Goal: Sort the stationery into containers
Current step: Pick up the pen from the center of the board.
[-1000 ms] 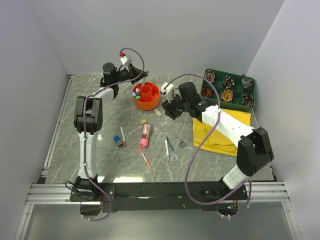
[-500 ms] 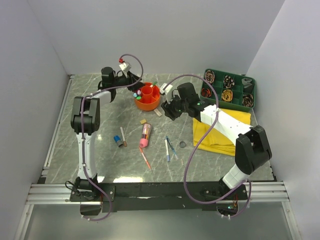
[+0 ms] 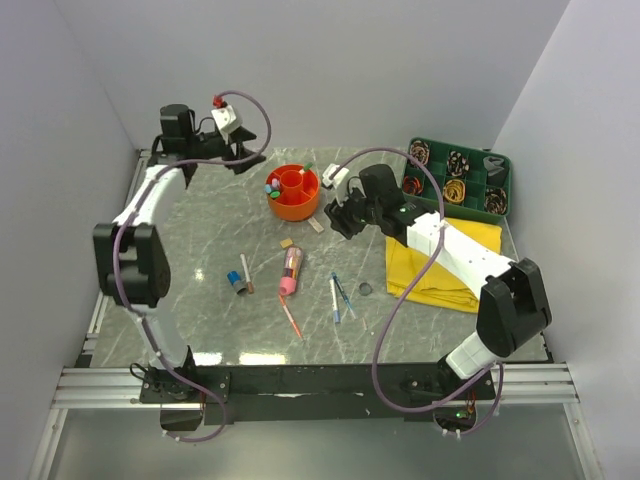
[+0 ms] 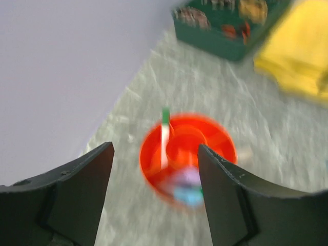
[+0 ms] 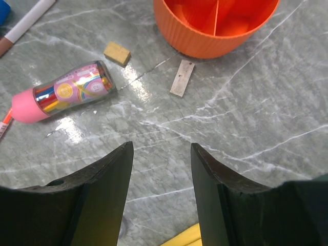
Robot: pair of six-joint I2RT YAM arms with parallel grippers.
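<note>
1. The right gripper, spread and empty, hovers near the flat eraser beside the orange organiser; the left gripper, also spread and empty, hangs farther back, facing it
2. The eraser is thin, so I think the grip may slip off it or knock the organiser
3. The organiser holds a green-capped pen and blurred coloured bits; the green tray holds small coils

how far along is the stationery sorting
Done: a few items, including a green-capped pen, sit in the orange organiser. In hand: nothing; the left claw and right claw are both open and empty. Left on the table: the pink tube, pens, blue cap, dark disc and small erasers.
</note>
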